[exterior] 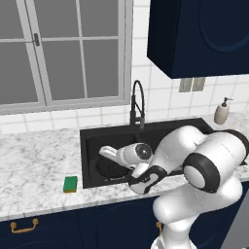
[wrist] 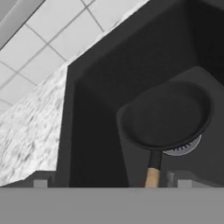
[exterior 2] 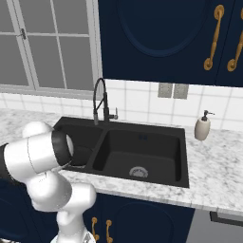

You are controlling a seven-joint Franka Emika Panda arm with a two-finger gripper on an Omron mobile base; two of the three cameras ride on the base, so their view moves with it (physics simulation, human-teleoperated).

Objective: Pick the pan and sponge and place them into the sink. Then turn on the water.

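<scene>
Resting in two-basin sink (exterior: 92,138): one pan (wrist: 168,116); one sponge (exterior: 70,184) outside; hand (wrist: 111,183) open.

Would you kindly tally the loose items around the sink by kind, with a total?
Pan: 1, lying in the sink's left basin
Sponge: 1, on the counter left of the sink
Soap dispenser: 1, on the counter right of the sink
Total: 3

The white arm (exterior: 194,160) rises from the base and folds forward at a bulky dark-banded elbow, with the forearm sloping down and leftward. The wrist and hand (exterior: 127,154) hang low. The gripper's fingers are spread open in the hand view.
</scene>
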